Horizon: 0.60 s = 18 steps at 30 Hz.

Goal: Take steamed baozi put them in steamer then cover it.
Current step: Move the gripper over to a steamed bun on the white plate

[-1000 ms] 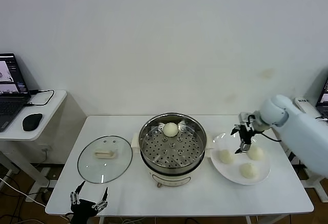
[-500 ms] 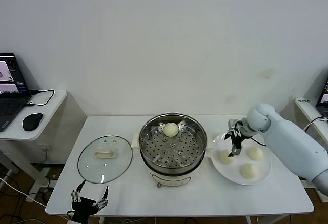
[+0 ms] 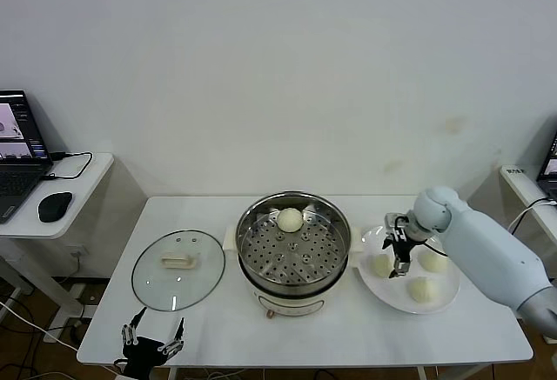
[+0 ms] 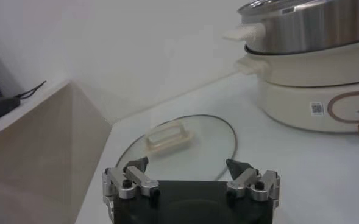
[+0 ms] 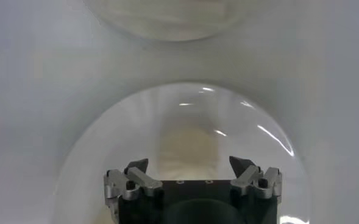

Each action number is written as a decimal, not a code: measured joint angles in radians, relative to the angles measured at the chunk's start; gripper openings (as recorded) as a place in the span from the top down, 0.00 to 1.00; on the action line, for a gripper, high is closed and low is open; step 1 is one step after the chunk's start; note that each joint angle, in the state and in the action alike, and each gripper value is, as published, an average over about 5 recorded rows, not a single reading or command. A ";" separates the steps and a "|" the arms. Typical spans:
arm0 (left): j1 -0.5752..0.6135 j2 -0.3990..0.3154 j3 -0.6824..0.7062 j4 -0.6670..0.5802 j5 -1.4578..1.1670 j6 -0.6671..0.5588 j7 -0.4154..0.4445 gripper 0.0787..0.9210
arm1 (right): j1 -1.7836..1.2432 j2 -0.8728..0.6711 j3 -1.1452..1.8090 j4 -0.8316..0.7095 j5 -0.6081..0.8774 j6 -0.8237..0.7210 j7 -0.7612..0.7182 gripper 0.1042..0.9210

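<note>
The steamer (image 3: 292,243) stands mid-table, a shiny perforated basket on a cream pot, with one baozi (image 3: 290,219) at its far side. Three more baozi (image 3: 421,289) lie on a white plate (image 3: 394,297) to its right. My right gripper (image 3: 399,256) hangs open, pointing down just over the plate's left baozi (image 3: 380,265); in the right wrist view that bun (image 5: 188,143) lies below the open gripper (image 5: 188,164). The cover (image 3: 178,269), a glass lid with a cream handle, lies flat left of the steamer. My left gripper (image 3: 152,342) waits open at the table's front edge, facing the cover (image 4: 176,143).
A side table at the left carries a laptop (image 3: 16,150) and a mouse (image 3: 54,206). Another screen (image 3: 550,167) shows at the right edge. The left wrist view shows the steamer (image 4: 316,27) beyond the lid. A bare wall runs behind the table.
My right gripper has moved left and down over the plate, from near the right bun to above the left one. The left arm has not moved.
</note>
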 measured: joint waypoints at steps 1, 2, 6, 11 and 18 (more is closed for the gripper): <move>0.001 -0.001 0.000 -0.001 0.000 0.000 0.000 0.12 | -0.001 0.002 0.000 -0.004 -0.003 0.001 0.002 0.12; 0.002 -0.001 0.000 -0.001 0.000 -0.001 0.000 0.12 | -0.002 0.005 0.001 -0.008 -0.006 0.002 0.005 0.12; 0.004 -0.001 0.000 -0.001 0.000 -0.003 -0.003 0.12 | -0.003 0.014 0.002 -0.023 -0.014 0.005 0.016 0.12; 0.006 0.001 -0.001 0.002 -0.001 -0.006 -0.007 0.12 | -0.005 0.021 0.001 -0.037 -0.021 0.006 0.024 0.12; 0.005 0.000 -0.001 0.005 -0.001 -0.007 -0.008 0.12 | -0.005 0.029 0.000 -0.051 -0.016 0.005 0.034 0.13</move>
